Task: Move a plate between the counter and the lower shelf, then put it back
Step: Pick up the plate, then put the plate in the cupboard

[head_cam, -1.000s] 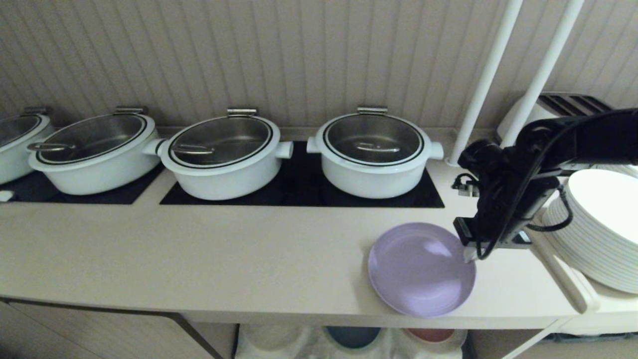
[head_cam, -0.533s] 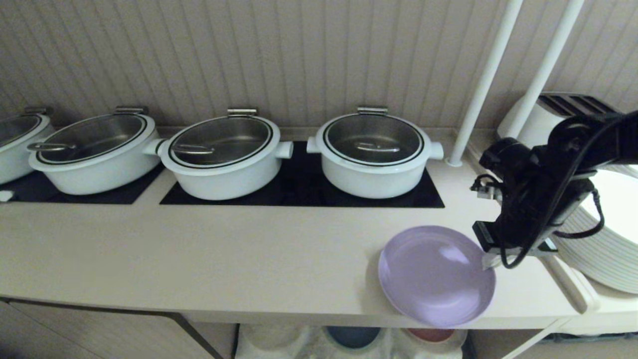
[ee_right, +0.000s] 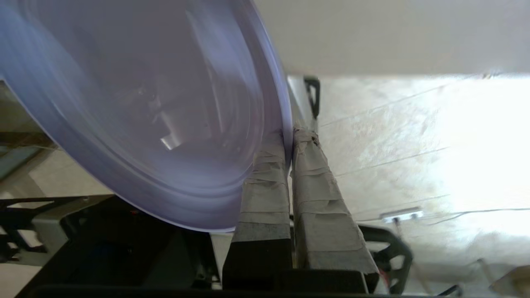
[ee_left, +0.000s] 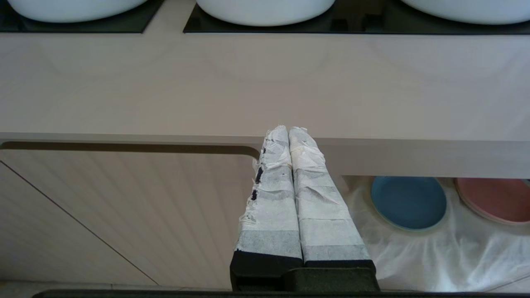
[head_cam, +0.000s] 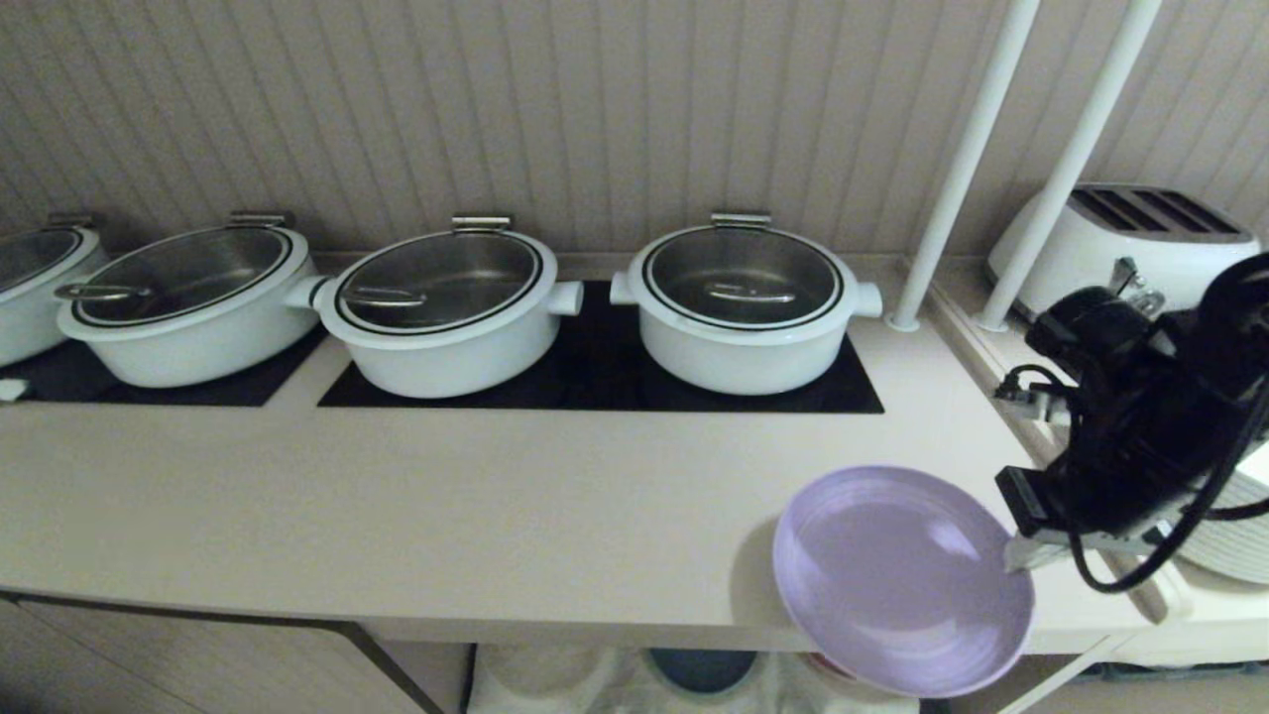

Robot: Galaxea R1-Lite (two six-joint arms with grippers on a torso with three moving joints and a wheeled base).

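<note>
The lavender plate [head_cam: 897, 580] hangs tilted over the front edge of the beige counter [head_cam: 496, 516], at its right end. My right gripper [head_cam: 1021, 550] is shut on the plate's right rim. In the right wrist view the plate [ee_right: 136, 111] fills the upper left of the frame and its rim sits pinched between the taped fingers [ee_right: 308, 174] of the right gripper [ee_right: 288, 136]. Below the counter, the lower shelf [ee_left: 434, 244] shows its white cloth floor. My left gripper [ee_left: 288, 134] is shut on nothing, parked in front of the counter's edge.
Several white lidded pots [head_cam: 744, 297] stand on black cooktop panels at the back. Stacked white plates [head_cam: 1224, 531], a toaster [head_cam: 1120, 233] and two white poles [head_cam: 952, 169] are at the right. A blue plate [ee_left: 408, 202] and a pink plate [ee_left: 495, 198] lie on the shelf cloth.
My right gripper has pulled the lavender plate to the right and toward the front; it now overhangs the counter edge and tilts. The left arm stayed still.
</note>
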